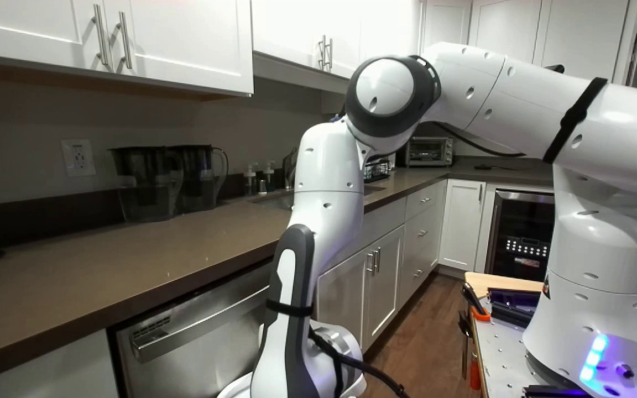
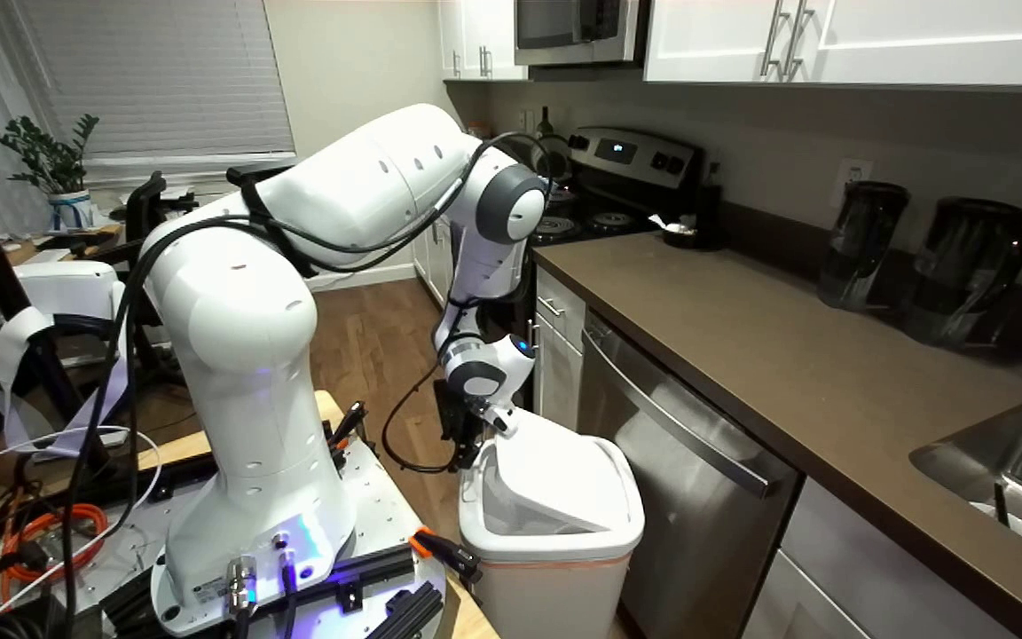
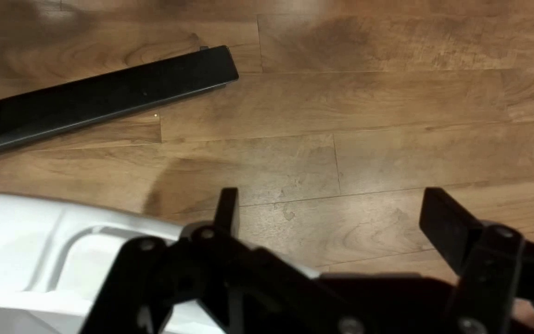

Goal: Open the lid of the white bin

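The white bin [image 2: 555, 577] stands beside the dishwasher in an exterior view. Its lid [image 2: 564, 470] is tilted up, with its high edge by my wrist, and part of the bin's inside shows under it. I cannot tell whether my wrist touches the lid. My black gripper [image 2: 465, 444] points down at the bin's far edge; its fingertips are hidden there. In the wrist view my gripper [image 3: 329, 204] is open and empty above the floor. White plastic of the bin [image 3: 21, 241] lies at lower left, partly behind a finger. In an exterior view only a white edge [image 1: 238, 388] shows.
The steel dishwasher [image 2: 680, 479] and brown counter [image 2: 697, 311] flank the bin. The robot's table [image 2: 387, 506], with an orange-and-black tool [image 2: 449, 552], is on its other side. A black bar [image 3: 109, 99] lies above wood floor. A cable [image 2: 396, 444] loops from my wrist.
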You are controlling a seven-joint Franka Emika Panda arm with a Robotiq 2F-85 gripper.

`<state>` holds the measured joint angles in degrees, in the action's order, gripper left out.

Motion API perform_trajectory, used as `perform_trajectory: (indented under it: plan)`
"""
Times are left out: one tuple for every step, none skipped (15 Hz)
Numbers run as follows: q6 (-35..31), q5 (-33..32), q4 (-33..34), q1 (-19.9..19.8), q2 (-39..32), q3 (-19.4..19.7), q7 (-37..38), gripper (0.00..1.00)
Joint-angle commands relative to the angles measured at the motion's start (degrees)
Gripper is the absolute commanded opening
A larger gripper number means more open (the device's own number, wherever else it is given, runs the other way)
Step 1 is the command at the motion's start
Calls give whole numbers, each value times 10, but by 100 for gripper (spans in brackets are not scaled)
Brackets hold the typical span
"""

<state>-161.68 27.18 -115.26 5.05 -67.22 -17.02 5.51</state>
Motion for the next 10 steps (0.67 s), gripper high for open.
perform_trajectory:
  plan:
    - [-8, -12, -141, -21, 120, -22, 11, 100]
    - [-1, -12, -172, -29, 149, -30, 6, 100]
    - [0, -12, -203, -40, 177, -39, -4, 100]
    - [0, -7, -233, -48, 207, -48, -4, 100]
    - [-2, -2, -264, -56, 236, -57, -3, 100]
    - [-2, 2, -293, -65, 267, -66, -3, 100]
    - [-8, 7, -325, -73, 298, -74, -2, 100]
    - [-7, 10, -345, -78, 321, -80, 1, 100]
    - [-9, 15, -368, -85, 348, -86, 1, 100]
    - [-8, 19, -384, -91, 369, -91, 1, 100]
